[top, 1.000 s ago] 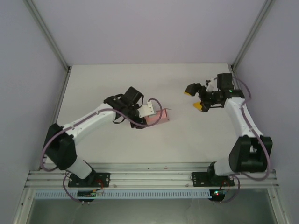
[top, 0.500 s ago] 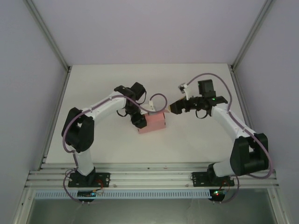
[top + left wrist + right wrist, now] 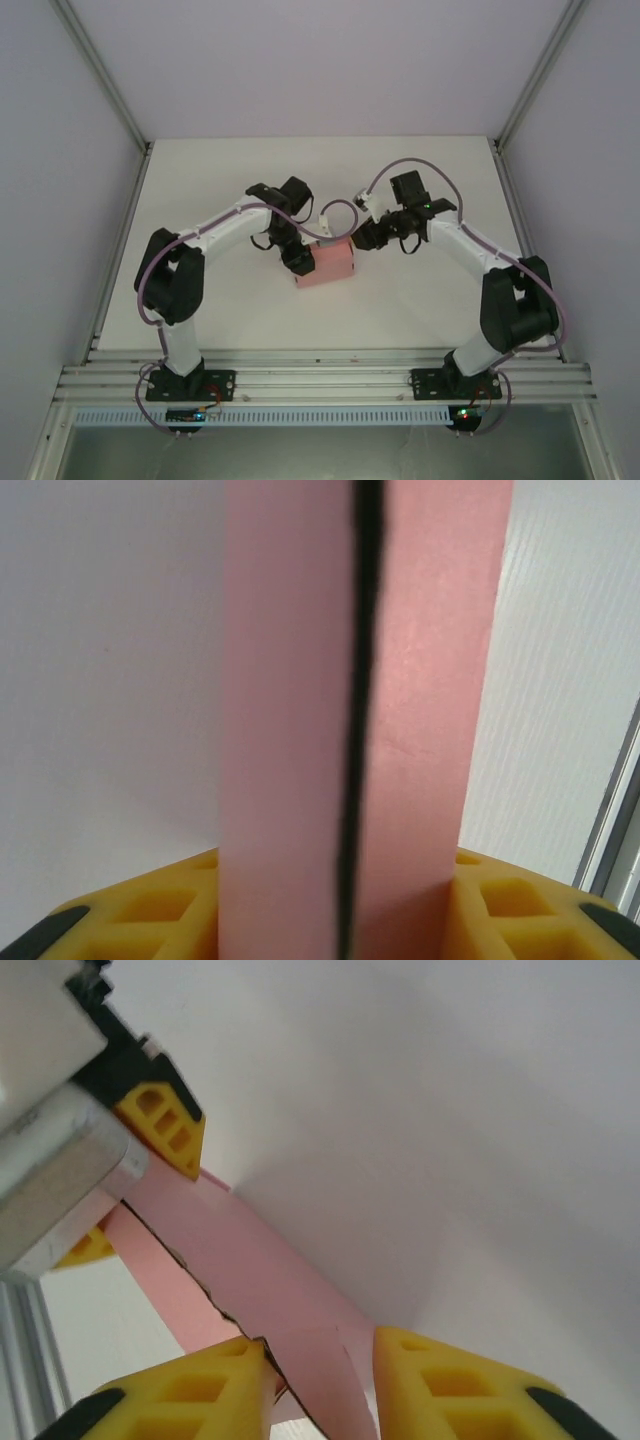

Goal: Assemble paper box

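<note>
paper box (image 3: 332,263): on the counter (image 3: 420,300), middle of frame, long side running left to right | my left fingers (image 3: 298,262): pinching its left end | my right fingers (image 3: 362,238): at its upper right corner, around a flap, can't tell if pinching

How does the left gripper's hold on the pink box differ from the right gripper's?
The left gripper sits at the box's left end; the right gripper is at its far right corner. The left jaws clamp the box's body, two pink panels between them; the right jaws flank only a thin flap, and whether they pinch it is unclear. Both have yellow fingers and meet the same box.
</note>
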{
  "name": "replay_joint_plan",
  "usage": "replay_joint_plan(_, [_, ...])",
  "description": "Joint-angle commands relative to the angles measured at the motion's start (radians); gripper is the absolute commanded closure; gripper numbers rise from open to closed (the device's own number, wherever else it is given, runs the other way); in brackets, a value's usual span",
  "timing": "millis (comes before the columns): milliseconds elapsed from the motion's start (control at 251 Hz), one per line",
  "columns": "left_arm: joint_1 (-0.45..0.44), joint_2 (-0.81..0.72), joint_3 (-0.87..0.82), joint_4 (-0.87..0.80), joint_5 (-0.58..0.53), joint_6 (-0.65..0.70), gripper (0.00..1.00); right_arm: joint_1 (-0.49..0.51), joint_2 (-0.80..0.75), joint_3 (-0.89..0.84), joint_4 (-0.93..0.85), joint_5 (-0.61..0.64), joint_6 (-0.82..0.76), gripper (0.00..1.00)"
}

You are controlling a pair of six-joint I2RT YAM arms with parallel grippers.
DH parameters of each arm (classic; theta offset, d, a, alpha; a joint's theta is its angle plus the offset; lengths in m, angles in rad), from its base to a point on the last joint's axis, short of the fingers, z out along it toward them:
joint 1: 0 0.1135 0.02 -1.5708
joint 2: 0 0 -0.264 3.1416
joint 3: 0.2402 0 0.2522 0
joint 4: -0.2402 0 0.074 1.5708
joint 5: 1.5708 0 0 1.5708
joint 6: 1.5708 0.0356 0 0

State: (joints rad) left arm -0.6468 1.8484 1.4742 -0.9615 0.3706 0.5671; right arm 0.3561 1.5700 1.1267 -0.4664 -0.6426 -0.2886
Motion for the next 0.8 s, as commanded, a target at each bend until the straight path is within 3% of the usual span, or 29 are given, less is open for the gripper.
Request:
replay_joint_plan(0, [0.003, -0.007, -0.015, 0.017, 0.018, -0.013, 0.57, 0.019, 0.025, 0.045, -0.077, -0.018, -0.023, 0.83])
replay_joint_plan(188, [0.003, -0.008, -0.022, 0.060, -0.010, -0.057, 0.57, 0.058, 0.007, 0.051, -0.085, 0.038, 0.104, 1.00])
replay_joint_plan(507, [0.001, -0.013, -0.050, 0.133, -0.025, -0.125, 0.55, 0.116, -0.074, -0.037, 0.023, 0.134, 0.535, 1.00])
replay_joint_plan(615, [-0.001, -0.011, -0.052, 0.141, -0.031, -0.138, 0.54, 0.134, -0.116, -0.109, 0.106, 0.183, 0.578, 1.00])
replay_joint_plan(794, [-0.003, -0.015, -0.064, 0.151, -0.036, -0.150, 0.54, 0.173, -0.190, -0.269, 0.274, 0.247, 0.478, 1.00])
